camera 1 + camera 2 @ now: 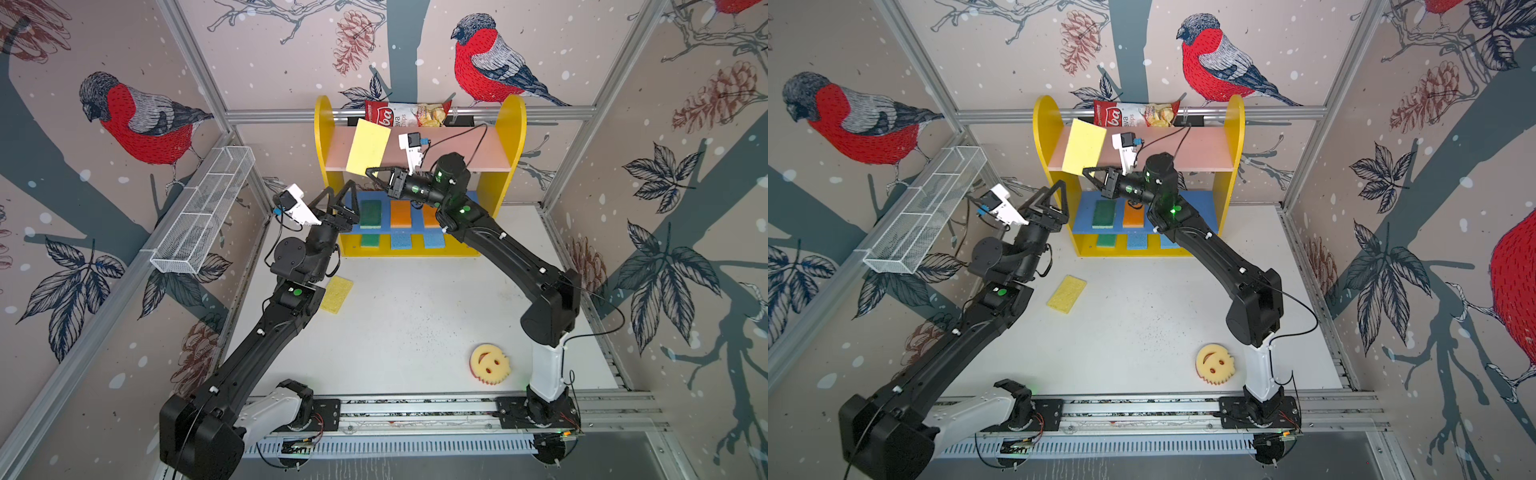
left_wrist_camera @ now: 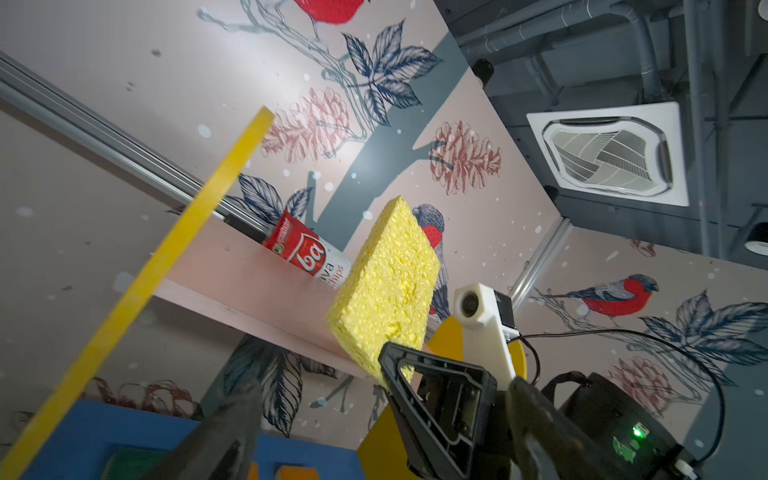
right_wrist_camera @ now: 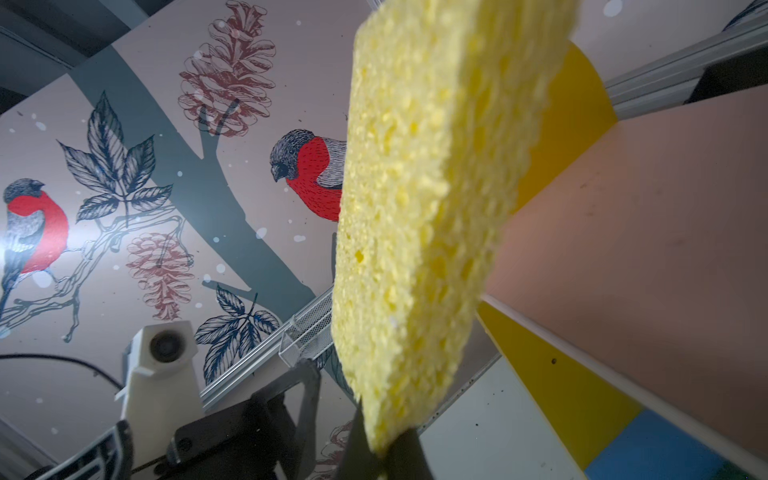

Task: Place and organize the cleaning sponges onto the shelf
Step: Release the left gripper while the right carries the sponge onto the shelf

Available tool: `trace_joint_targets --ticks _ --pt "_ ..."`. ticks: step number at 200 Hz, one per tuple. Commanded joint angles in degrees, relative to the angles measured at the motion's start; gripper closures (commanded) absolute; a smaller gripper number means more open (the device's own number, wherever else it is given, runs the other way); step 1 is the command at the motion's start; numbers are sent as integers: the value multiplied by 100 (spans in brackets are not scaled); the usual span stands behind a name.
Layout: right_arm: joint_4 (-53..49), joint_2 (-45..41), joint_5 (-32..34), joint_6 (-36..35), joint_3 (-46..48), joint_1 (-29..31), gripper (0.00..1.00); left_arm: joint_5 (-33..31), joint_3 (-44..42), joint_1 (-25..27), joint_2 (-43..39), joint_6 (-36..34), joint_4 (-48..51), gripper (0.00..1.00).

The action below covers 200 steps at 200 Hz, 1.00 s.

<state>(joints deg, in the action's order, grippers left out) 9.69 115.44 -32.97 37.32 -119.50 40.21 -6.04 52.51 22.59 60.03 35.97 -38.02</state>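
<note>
- Nine cleaning sponges show in both top views: two on the counter, one in the air, six on the shelf.
- Nearest, one round, pale-yellow smiley sponge (image 1: 489,363) with a scalloped rim and a pink underside lies on the white counter (image 1: 415,324).
- Farther back on the left, one flat yellow sponge (image 1: 337,294), a porous rectangle, lies beside the left arm.
- The left gripper (image 1: 341,188) has its jaws spread apart, just beside the shelf's (image 1: 513,124) left side panel.
- A white wire-mesh basket (image 1: 203,216), split into compartments, hangs on the left wall.
- The yellow base (image 1: 415,251) carries three rectangles: one green sponge (image 1: 370,240) and two blue sponges (image 1: 401,240).
- The blue middle board (image 1: 386,212) carries three more: one green-topped sponge (image 1: 370,212) and two orange sponges (image 1: 400,214), the right one partly hidden by the arm.
- The right gripper (image 1: 370,171) is clamped on the lower edge of one raised yellow sponge (image 1: 368,146), tilted, coarse-pored, in front of the left part of the pink top board (image 1: 457,149).
- One crinkled red-and-white chips bag (image 1: 405,113) sits at the back of the top board.
</note>
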Motion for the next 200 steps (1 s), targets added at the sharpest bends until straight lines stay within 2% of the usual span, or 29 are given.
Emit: trace_joint_targets --ticks 1,51,73,120,200 --pt "-1012 296 272 -265 -573 -13 100 -693 -160 -17 -377 -481 353 9" --pt "-1062 652 432 158 -986 -128 100 -1236 -388 -17 -1148 -848 1058 9" --pt "-952 725 369 421 -1012 -201 96 -1346 -499 -14 -1329 -871 1155 9" --pt "-782 864 314 747 -1154 -289 82 -1242 -487 -12 -1215 -755 1253 9" --pt "-370 927 221 1174 -1154 -312 71 -1042 -505 -15 -1086 -577 1299 9"
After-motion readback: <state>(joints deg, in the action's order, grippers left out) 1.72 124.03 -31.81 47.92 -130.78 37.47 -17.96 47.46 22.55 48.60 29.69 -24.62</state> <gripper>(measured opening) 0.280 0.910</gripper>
